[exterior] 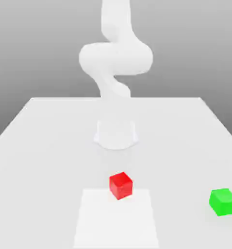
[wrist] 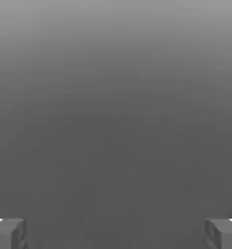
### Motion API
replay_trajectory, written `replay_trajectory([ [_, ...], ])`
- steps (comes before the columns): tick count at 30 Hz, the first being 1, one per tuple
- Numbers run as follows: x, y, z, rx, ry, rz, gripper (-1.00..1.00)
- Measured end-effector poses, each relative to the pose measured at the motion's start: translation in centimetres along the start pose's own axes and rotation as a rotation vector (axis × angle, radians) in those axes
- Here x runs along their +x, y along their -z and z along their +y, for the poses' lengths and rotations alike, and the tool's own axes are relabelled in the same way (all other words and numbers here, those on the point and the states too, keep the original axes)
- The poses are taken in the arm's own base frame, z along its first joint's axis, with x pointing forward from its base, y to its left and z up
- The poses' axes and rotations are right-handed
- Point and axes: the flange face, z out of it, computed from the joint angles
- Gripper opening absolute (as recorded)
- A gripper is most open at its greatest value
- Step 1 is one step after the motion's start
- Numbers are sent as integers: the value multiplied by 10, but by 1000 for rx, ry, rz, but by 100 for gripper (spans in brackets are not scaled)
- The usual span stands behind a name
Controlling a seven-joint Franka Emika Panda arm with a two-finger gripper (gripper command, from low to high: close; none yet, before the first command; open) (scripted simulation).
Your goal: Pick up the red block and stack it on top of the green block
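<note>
1. I see the white arm (exterior: 115,58) rising from its round base (exterior: 116,134) at mid-table, toward the far side. Upper links bend in an S shape above the base.
2. Table (exterior: 40,146) is plain white; a slightly brighter rectangular patch (exterior: 116,219) lies at the near edge, centre.
3. Red block (exterior: 121,185) sits on the table nearer than the base, resting on the far edge of that bright patch, roughly centre in the exterior view. Turned a bit, one corner facing the camera.
4. Green block (exterior: 223,202) sits on the table well apart from the red one, at the exterior view's right, near the table edge and approx. the same nearness.
5. Blocks not touching; nothing stacked. Both flat on the surface.
6. Gripper (wrist: 116,233): in the hand view I see two grey fingertips (wrist: 8,233), one at each side of the frame, spread wide w/ nothing between them — fingers released, gripping nothing.
7. Behind the fingertips, plain grey backdrop.
</note>
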Motion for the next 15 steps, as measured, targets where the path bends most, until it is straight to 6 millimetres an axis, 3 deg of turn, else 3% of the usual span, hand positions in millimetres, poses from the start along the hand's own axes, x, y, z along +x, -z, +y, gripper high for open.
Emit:
replay_trajectory([
  [4, -37, -95, 22, -97, 107, -111, 0],
  [8, -84, -175, 61, -180, 204, -233, 0],
  [12, -143, -239, 115, -254, 299, -375, 0],
  [15, -198, -275, 167, -304, 374, -502, 0],
])
